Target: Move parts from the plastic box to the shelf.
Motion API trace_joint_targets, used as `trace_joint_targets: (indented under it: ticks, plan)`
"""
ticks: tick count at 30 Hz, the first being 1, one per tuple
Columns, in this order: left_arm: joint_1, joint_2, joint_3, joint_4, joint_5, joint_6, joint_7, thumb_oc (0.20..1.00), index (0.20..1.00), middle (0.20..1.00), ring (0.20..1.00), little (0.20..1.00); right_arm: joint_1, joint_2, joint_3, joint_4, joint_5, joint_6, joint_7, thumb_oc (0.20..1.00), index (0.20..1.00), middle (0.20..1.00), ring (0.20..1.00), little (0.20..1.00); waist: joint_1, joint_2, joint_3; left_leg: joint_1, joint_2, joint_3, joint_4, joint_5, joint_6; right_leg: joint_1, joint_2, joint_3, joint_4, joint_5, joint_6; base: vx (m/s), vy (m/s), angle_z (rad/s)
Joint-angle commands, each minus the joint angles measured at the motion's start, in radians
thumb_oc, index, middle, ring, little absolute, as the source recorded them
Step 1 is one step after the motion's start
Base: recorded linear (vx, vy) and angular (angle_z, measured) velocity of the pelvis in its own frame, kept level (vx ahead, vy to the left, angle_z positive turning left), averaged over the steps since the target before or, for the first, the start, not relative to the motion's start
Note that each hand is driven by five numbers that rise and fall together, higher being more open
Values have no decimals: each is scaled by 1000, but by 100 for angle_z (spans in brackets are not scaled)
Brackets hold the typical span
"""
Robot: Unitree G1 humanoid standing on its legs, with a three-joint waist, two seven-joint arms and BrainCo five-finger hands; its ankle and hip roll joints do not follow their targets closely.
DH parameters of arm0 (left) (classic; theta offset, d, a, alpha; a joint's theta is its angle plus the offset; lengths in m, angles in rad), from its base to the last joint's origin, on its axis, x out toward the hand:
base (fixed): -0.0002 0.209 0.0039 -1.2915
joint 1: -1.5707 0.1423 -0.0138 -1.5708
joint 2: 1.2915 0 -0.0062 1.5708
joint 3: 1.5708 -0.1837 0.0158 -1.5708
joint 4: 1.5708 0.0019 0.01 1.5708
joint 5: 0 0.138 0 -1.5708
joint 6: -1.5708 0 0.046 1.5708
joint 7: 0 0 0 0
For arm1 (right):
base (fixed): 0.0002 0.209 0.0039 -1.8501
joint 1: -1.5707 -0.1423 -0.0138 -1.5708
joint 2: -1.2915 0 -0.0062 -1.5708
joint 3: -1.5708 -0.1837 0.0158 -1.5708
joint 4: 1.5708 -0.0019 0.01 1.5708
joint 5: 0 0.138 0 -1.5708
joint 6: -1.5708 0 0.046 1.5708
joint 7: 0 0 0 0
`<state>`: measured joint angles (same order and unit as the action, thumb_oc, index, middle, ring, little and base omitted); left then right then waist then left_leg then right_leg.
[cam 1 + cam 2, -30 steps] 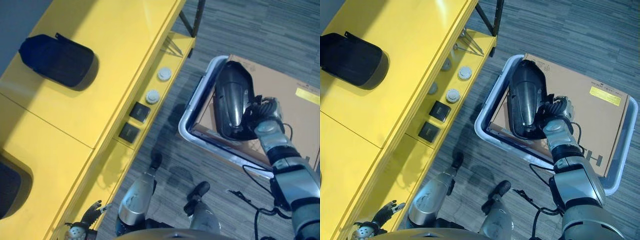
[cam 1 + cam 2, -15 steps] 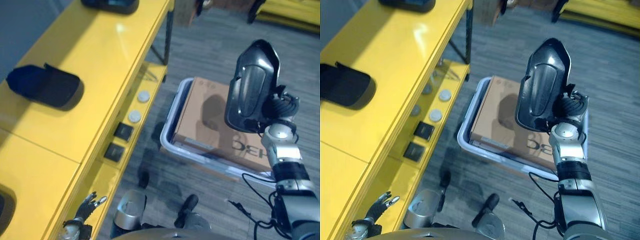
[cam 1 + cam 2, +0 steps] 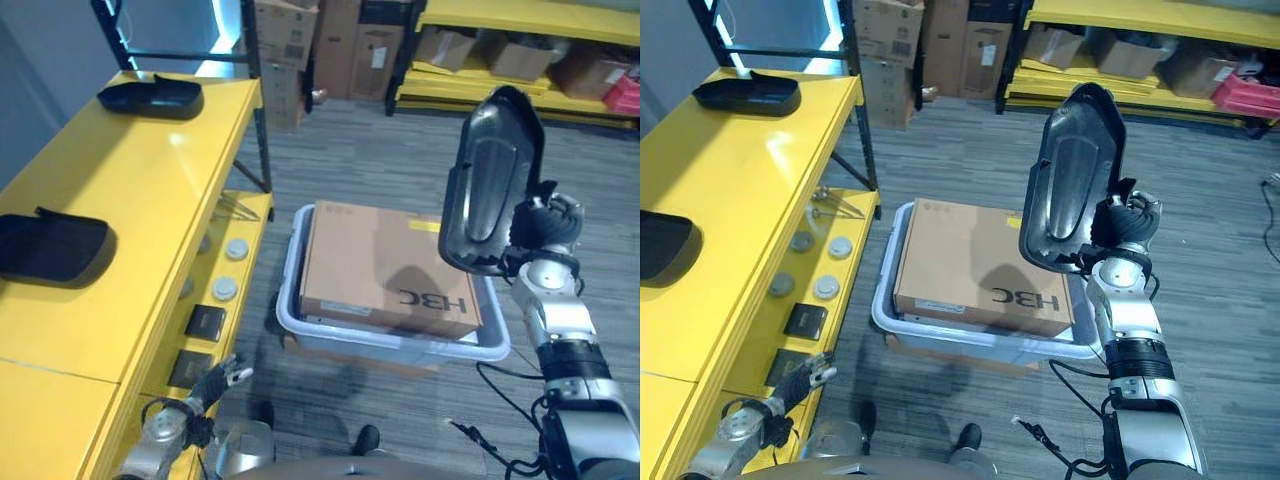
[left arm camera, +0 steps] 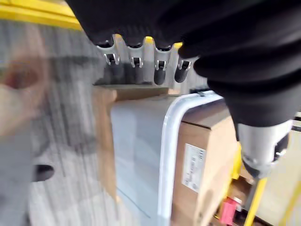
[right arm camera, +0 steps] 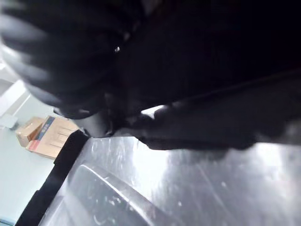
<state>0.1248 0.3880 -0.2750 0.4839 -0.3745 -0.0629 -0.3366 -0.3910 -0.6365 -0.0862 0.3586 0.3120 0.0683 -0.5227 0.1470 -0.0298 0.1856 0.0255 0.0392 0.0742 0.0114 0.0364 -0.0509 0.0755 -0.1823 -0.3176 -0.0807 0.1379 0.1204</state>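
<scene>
My right hand (image 3: pixel 545 225) is shut on a long glossy black shell part (image 3: pixel 490 175) and holds it upright, raised above the right end of the pale plastic box (image 3: pixel 380 340). In the right wrist view the black shell part (image 5: pixel 164 188) lies right against the hand. A brown cardboard box (image 3: pixel 385 265) lies in the plastic box. The yellow shelf (image 3: pixel 150 200) runs along my left, with two black parts (image 3: pixel 150 97) (image 3: pixel 50 248) on its top. My left hand (image 3: pixel 225 378) hangs low beside the shelf's lower level, fingers (image 4: pixel 136 61) relaxed and empty.
The shelf's lower level carries white round discs (image 3: pixel 237 250) and black square pieces (image 3: pixel 205 322). A dark shelf post (image 3: pixel 255 110) stands at the shelf's far end. Yellow racks with cardboard boxes (image 3: pixel 500 50) line the back. Grey carpet lies around the plastic box.
The camera has tilted up, showing the room's far side. My right hand has lifted the black shell from the plastic box to well above it. The left hand stays low.
</scene>
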Motion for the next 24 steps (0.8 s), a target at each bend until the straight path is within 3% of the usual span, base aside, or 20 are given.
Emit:
trace_joint_targets:
  ticks: [1, 9, 12, 18, 23, 24]
  plan:
    - [-69, 26, -14, -119, -164, 49, -49, 1000, 1000, 1000, 1000, 1000, -11, -77, -29, -125, -1, -86, 37, 200, 200, 200, 200, 200, 19, 11, -74, 3, 40, 17, 8, -25, -15, 30, 2, -11, 57, -85, 51, -3, -24, -15]
    - [-276, -13, -33, -321, -364, 165, 46, 1000, 1000, 1000, 1000, 1000, -19, -34, 47, -148, -32, -68, 119, 200, 200, 200, 200, 200, -33, 10, -99, 19, 42, 40, 13, -27, -14, 26, 5, 13, 56, -73, 51, -4, 3, -10]
    - [-402, -58, -67, -346, -400, 197, 102, 1000, 1000, 1000, 1000, 1000, -56, 14, 130, -115, -53, -60, 156, 200, 200, 200, 200, 200, -56, 14, -111, 31, 40, 50, 4, -23, -14, 26, 5, 21, 52, -64, 56, 4, 42, -8]
    - [-516, -99, -120, -334, -398, 247, 144, 1000, 1000, 1000, 1000, 1000, -115, 61, 223, -89, -60, -39, 190, 200, 200, 200, 200, 200, -77, 18, -121, 42, 37, 56, -6, -20, -12, 23, 5, 31, 52, -60, 62, 7, 28, -10]
    - [-568, -117, -177, -329, -339, 337, 164, 1000, 1000, 1000, 1000, 1000, -158, 91, 299, -79, -74, -6, 231, 200, 200, 200, 200, 200, -89, 21, -127, 46, 34, 61, -6, -23, -10, 19, 5, 41, 55, -63, 64, 10, 30, -4]
    - [-580, -116, -197, -326, -328, 389, 178, 1000, 1000, 1000, 1000, 1000, -166, 96, 320, -74, -76, -2, 240, 200, 200, 200, 200, 200, -91, 23, -129, 48, 33, 62, -7, -23, -9, 18, 5, 42, 56, -63, 65, 0, 0, 0]
